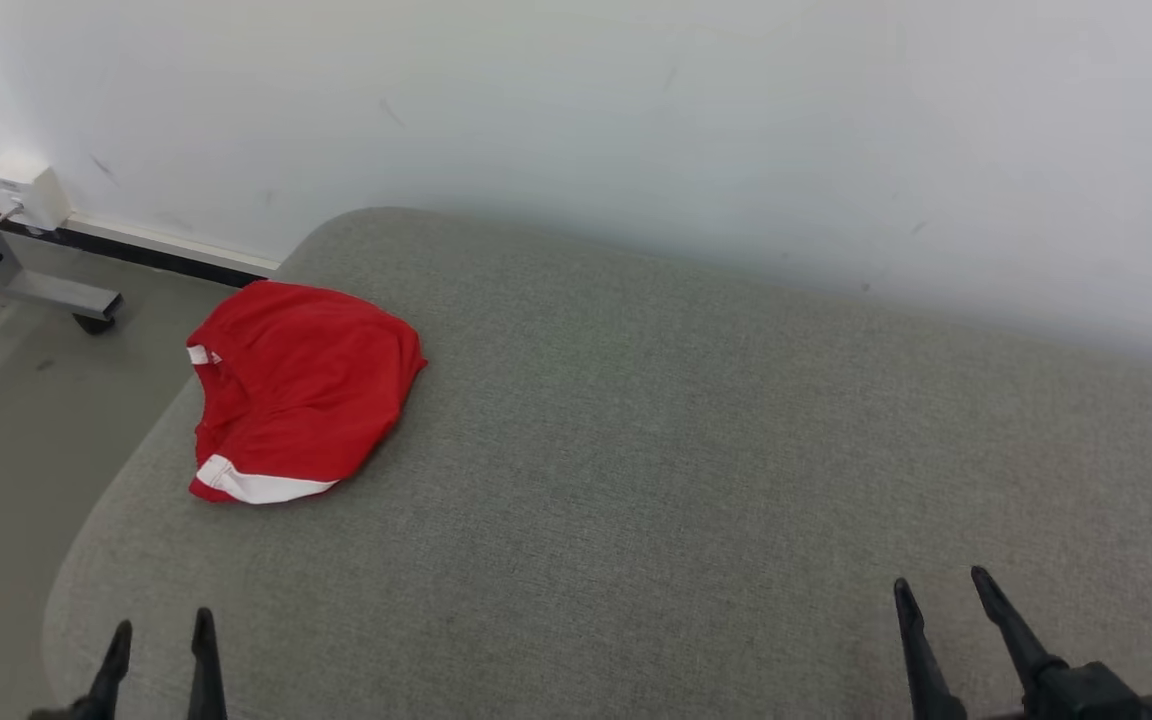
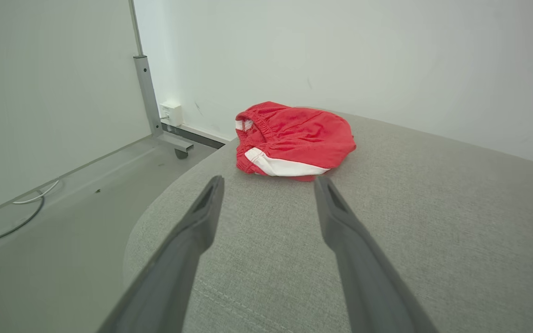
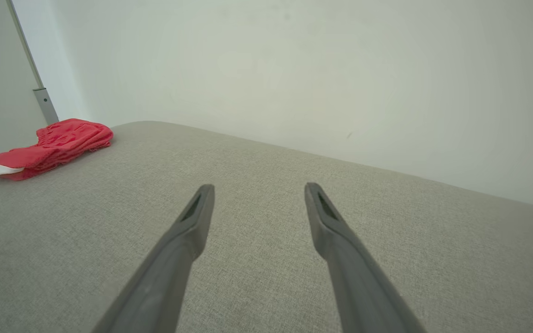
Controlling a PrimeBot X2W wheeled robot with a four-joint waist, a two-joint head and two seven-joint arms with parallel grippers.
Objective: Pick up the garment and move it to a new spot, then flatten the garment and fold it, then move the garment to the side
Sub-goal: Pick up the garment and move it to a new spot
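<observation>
The red garment (image 1: 301, 390) lies bunched near the far left corner of the grey bench (image 1: 636, 450), close to its rounded edge above the floor (image 2: 63, 222). Both end effectors sit at the near edge with fingers apart and empty: the left end effector (image 1: 161, 620) is aimed toward the cloth, while the right end effector (image 1: 939, 577) is well apart from it. A shallow pinch would likely catch only the top layer, so the heap could hang twisted. A sideways drag could also pull it over the edge. The head view shows how near the garment lies to that edge. The left wrist view adds a gathered waistband, the white hem band facing the fingers, and a cable (image 2: 16, 217) on the floor.
</observation>
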